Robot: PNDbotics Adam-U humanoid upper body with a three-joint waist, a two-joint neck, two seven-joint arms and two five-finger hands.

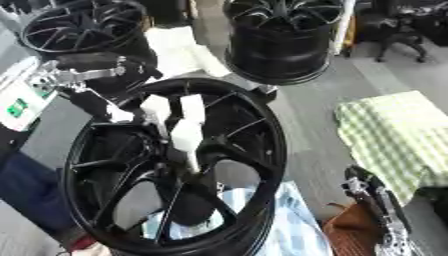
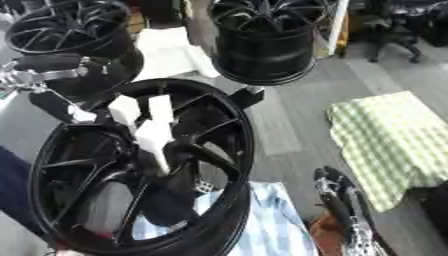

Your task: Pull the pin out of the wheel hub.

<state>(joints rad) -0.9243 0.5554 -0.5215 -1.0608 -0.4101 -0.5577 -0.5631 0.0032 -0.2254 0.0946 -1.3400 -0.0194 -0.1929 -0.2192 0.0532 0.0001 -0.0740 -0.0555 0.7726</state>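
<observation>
A large black wheel hub (image 1: 175, 165) fills the lower left of both views, tilted with its spoked face toward the camera; its lower rim is cut off by the bottom edge. The left hand (image 1: 179, 125), black and silver, reaches in from the upper left on a white arm and is at the hub's upper left rim, short of the centre. Three white blocks on stems stand at the centre, and it cannot be told whether the fingers close round anything. The right hand (image 2: 337, 197) shows near the lower right corner as a dark and silver shape, partly cut off by the frame; how its fingers stand cannot be told. It lies well apart from the hub's centre, with a clear gap between it and the rim. A blue-and-white checked cloth (image 1: 289, 225) lies under the hub, seen through the spokes. A green checked cloth (image 1: 394, 135) lies on the grey floor (image 1: 306, 110) at the right. Two further black wheels stand beyond: one at upper left (image 1: 83, 27) and one at upper centre (image 1: 280, 40), both cropped by the top edge.
</observation>
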